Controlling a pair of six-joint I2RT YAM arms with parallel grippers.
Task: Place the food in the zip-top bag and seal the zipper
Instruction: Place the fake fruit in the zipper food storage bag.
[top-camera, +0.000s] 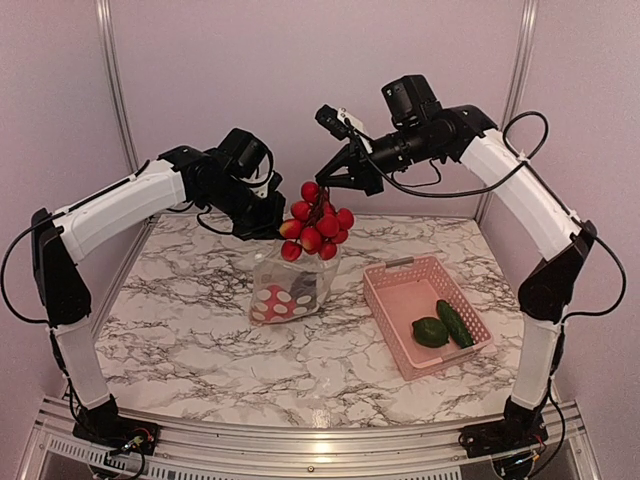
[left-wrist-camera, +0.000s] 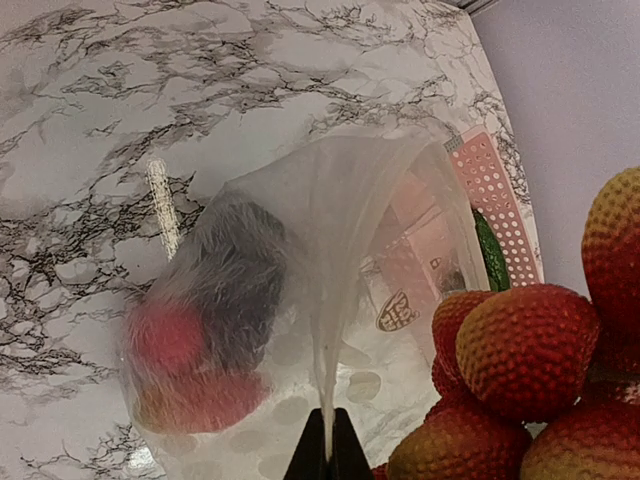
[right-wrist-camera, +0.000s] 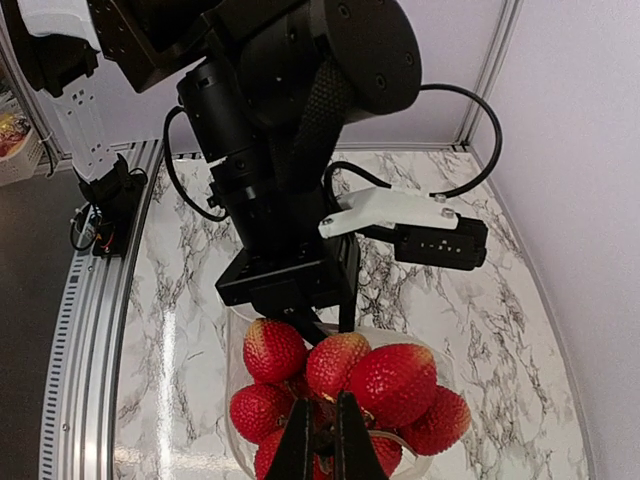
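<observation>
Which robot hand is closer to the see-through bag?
Left. The left gripper touches the zip-top bag, its jaws shut on the top edge. The right gripper hangs higher up, above the bag's mouth, holding the red berries.

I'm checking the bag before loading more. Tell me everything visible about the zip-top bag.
The zip-top bag is clear, floppy plastic with white dots low on its face. It hangs upright, mouth open, its top edge pinched by the left gripper, its bottom seemingly resting on the table. Blurred red and dark food shows inside.
</observation>
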